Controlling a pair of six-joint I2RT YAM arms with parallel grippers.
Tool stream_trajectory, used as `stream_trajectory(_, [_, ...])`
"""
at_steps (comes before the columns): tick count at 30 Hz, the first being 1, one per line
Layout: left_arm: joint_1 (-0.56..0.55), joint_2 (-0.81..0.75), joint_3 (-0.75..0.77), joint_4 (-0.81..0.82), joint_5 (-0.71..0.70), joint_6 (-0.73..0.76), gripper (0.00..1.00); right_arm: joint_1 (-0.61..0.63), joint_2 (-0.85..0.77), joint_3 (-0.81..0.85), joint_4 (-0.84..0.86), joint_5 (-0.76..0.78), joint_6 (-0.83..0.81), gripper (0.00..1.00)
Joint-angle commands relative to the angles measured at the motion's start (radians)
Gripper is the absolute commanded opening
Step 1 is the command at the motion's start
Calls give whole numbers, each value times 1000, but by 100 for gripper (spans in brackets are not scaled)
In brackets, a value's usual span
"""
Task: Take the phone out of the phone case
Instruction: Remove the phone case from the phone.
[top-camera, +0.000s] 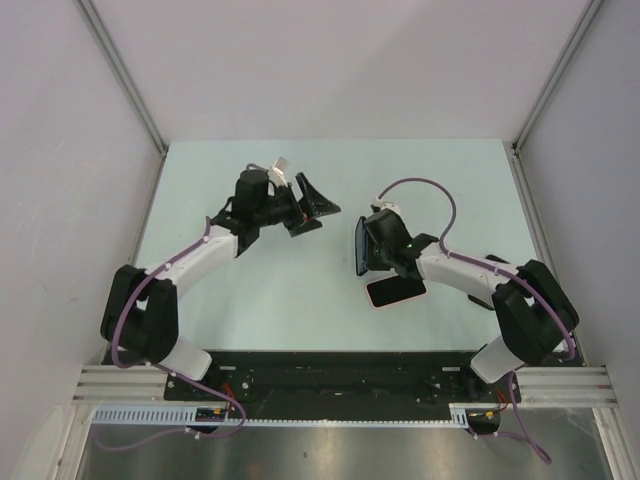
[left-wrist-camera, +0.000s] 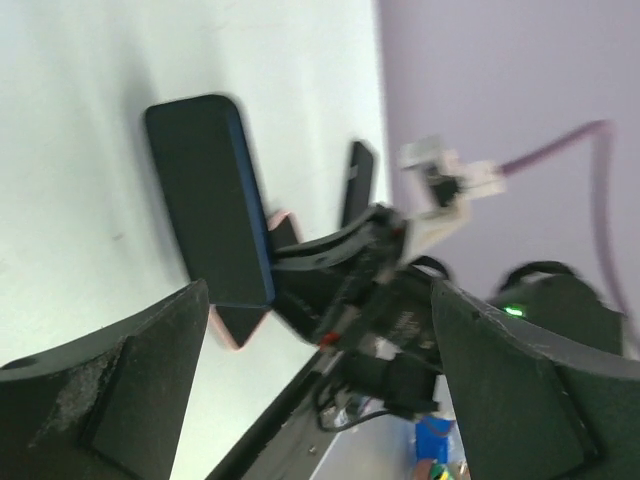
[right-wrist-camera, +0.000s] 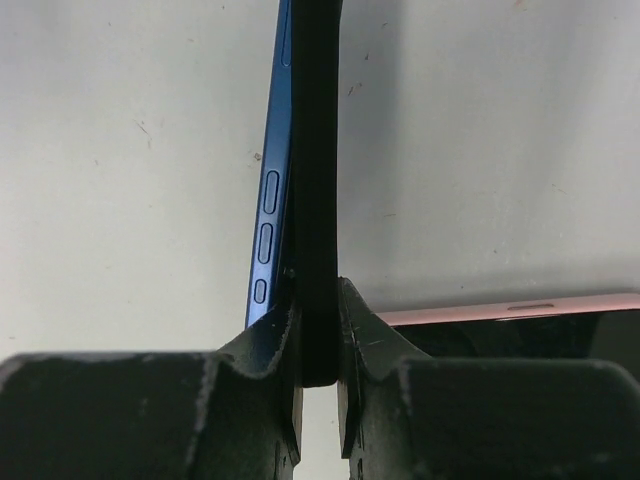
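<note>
Phone (right-wrist-camera: 272, 200) blue, out of case, pinched edge-up in right gripper (right-wrist-camera: 318, 345). Pink case (top-camera: 395, 291) flat on table (top-camera: 250, 300) just beside, a black screen showing in it. Left gripper (top-camera: 308, 212) spread wide, holding nothing.

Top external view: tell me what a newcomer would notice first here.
The blue phone stands out first, held on edge near the middle of the table, clamped in the right gripper. Just nearer the arm bases lies the pink case, flat on the table and apart from the phone. The left gripper hangs open and empty, left of centre.
</note>
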Motion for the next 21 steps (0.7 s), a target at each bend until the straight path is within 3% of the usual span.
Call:
stream_trajectory(1, [-17, 52, 7, -233, -80, 144, 95, 28, 25, 101, -19, 89, -71, 0])
stream_trajectory(11, [-30, 137, 33, -302, -131, 201, 93, 97, 153, 230, -105, 155, -140, 0])
stream_trajectory(21, [-58, 187, 48, -333, -163, 265, 91, 100, 294, 247, -14, 19, -152, 0])
